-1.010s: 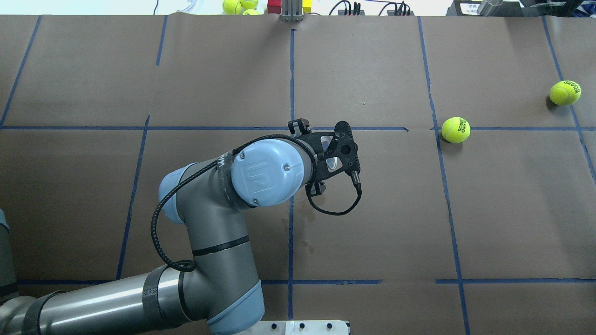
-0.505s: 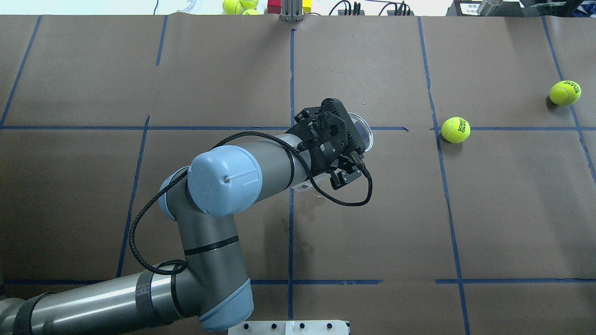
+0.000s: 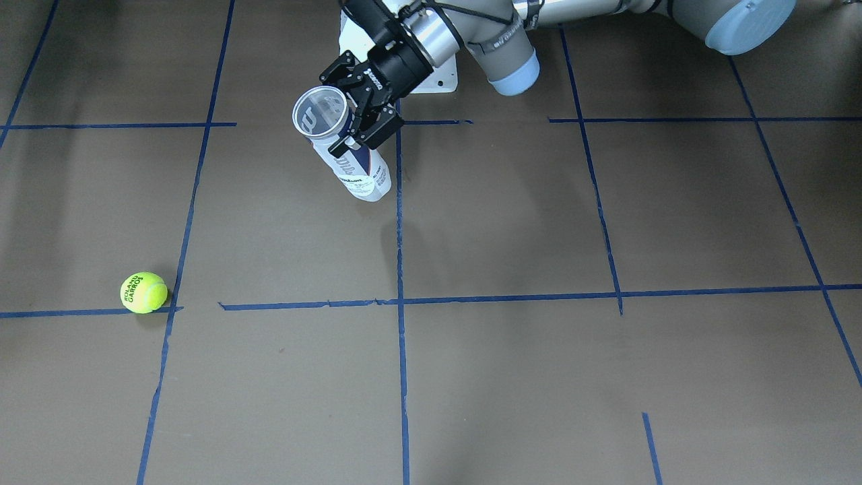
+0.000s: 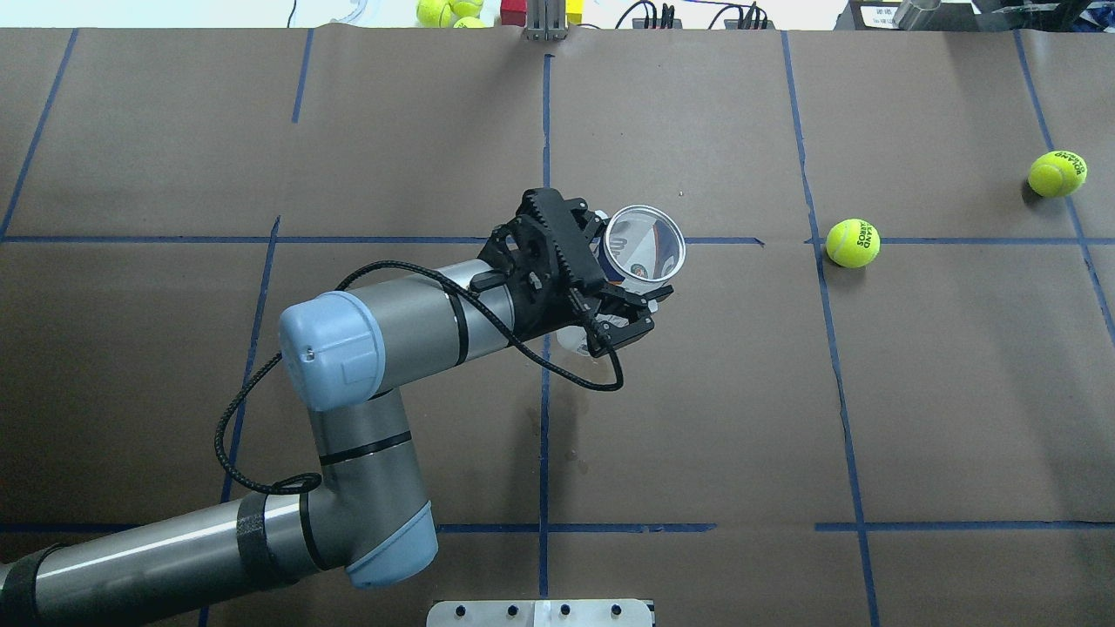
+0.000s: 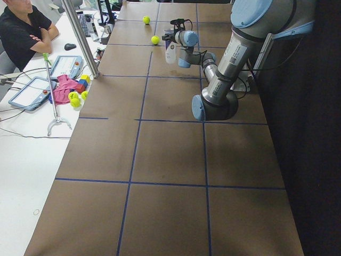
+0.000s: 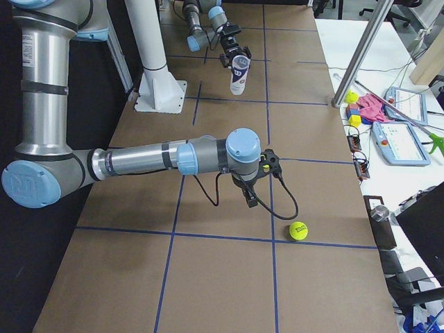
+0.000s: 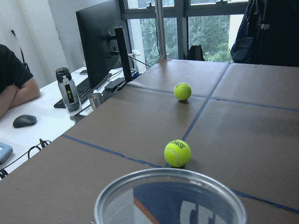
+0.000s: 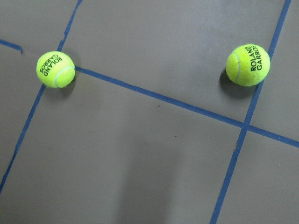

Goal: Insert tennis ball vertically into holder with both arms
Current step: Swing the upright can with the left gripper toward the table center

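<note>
Gripped the can (image 4: 646, 248) just below its open rim with the left gripper (image 4: 629, 277), fingers (image 4: 629, 329) pressed against opposite sides of the labelled wall. Held it tilted, with the mouth up and leaning toward the robot's right and the navy, white and orange label under the fingers. Held its base clear of the table (image 4: 697, 418).

Found the near ball (image 4: 852, 242) lying on the brown table to the right of the can, well apart from it, against a crossing of blue tape lines (image 4: 544, 131). Found the far ball (image 4: 1057, 172) farther right again, close to the table's end and beside another tape line. Saw both through the left wrist camera beyond the can's rim, and both from above through the right wrist camera, black print facing up.

Spotted the right gripper (image 6: 267, 165) only in the side view from the robot's right, hanging well above the table near the balls. Saw there that it was open.

Noted a few more loose balls (image 4: 444, 10) past the table's far edge, and a seated person (image 5: 24, 29) with folded arms at the desk alongside.
</note>
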